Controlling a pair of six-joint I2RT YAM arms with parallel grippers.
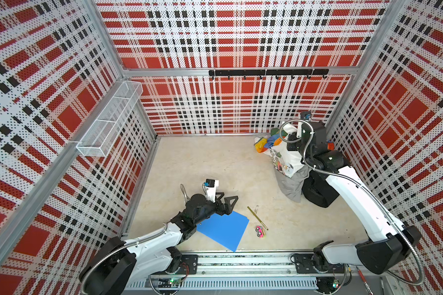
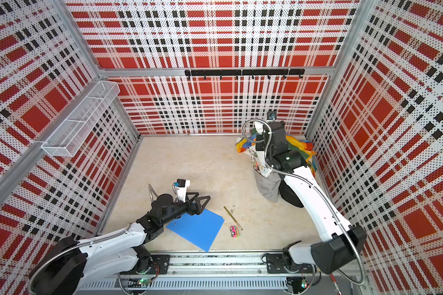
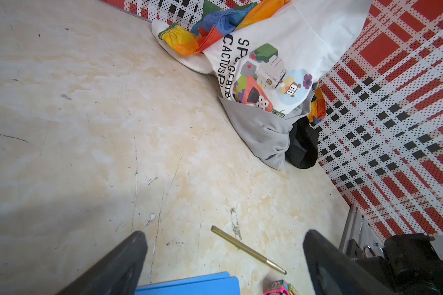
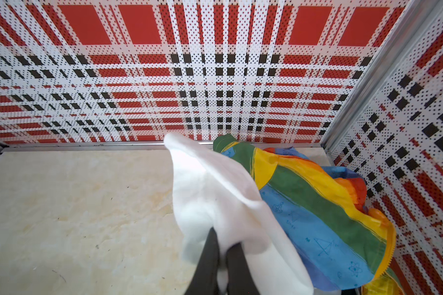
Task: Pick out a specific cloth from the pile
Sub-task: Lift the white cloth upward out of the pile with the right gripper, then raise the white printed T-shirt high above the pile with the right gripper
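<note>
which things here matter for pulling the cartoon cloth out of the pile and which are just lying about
For the job: cloth, pile, right end effector shut on the cloth.
Lying about: folder, pen, pink toy, wire basket, hook rail.

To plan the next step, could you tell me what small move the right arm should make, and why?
Probably lift the right gripper slightly higher and draw it toward the table's middle: its jaws are shut on the white cartoon-print cloth, whose lower part is overlapped by the grey cloth, with the rainbow-striped cloth lying against it.
</note>
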